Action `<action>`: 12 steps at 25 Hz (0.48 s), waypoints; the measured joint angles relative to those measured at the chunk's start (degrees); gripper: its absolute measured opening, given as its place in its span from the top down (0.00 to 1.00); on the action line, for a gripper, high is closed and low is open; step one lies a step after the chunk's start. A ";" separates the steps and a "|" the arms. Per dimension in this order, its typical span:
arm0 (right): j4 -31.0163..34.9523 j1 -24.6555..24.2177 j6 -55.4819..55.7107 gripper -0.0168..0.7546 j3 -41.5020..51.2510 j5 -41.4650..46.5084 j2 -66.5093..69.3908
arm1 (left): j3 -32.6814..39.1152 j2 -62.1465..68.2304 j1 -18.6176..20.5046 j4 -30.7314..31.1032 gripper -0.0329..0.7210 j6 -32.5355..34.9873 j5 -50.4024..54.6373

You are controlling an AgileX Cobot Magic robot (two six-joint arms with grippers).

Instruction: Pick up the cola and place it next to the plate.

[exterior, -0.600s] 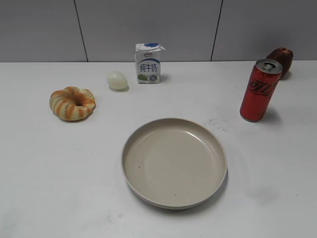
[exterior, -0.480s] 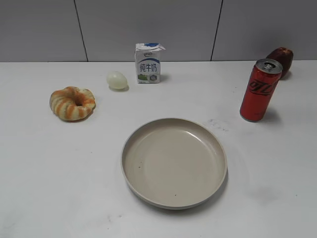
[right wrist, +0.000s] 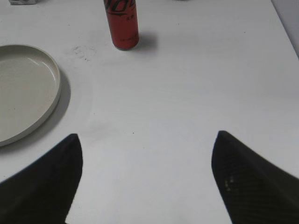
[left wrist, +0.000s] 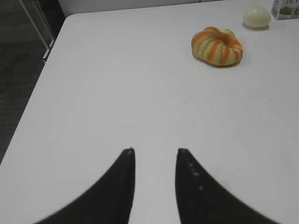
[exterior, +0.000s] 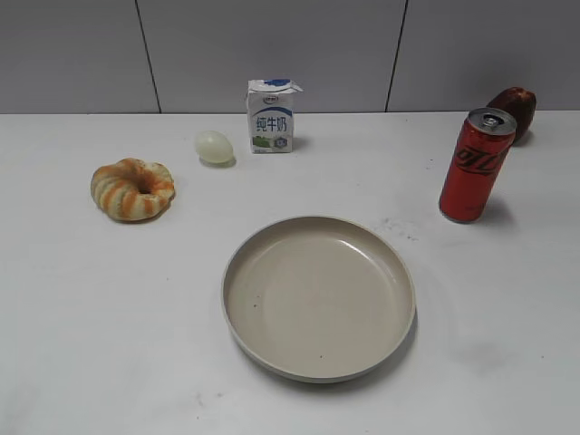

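Nothing I can see has moved since the earlier frames: every item on the desk [exterior: 82,317] sits where it did.

Going left to right in the exterior view, I have the orange-striped ring bread [exterior: 132,188] at the left, a pale egg [exterior: 214,146] up and to its right, then the milk carton [exterior: 271,116] at the upper middle, close to the wall. The plate [exterior: 245,335] fills the lower middle of the frame with nothing on it. The cola [exterior: 475,166] stands upright at the upper right, apart from the plate's rim with bare desk between them. A dark red fruit [exterior: 517,103] sits just behind the can.

Neither arm shows in the exterior view. In the left wrist view, the left pincer [left wrist: 154,154] hangs above bare desk at the bottom of the frame, its 2 fingers a narrow gap apart, gripping nothing. In the right wrist view, the right pincer [right wrist: 148,136] is spread wide, 1 finger at each lower corner, with the can at the top, left of middle.
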 joint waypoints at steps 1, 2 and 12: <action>0.54 0.00 0.00 0.12 -0.43 -0.52 2.32 | 0.00 0.00 0.00 0.00 0.64 0.00 0.00; 0.54 0.00 0.00 0.12 -0.91 -1.13 4.44 | 0.00 0.00 0.00 0.00 0.64 0.00 0.00; 1.02 0.00 0.12 0.14 -12.87 -3.79 31.68 | 0.00 0.00 0.00 0.00 0.64 0.00 0.00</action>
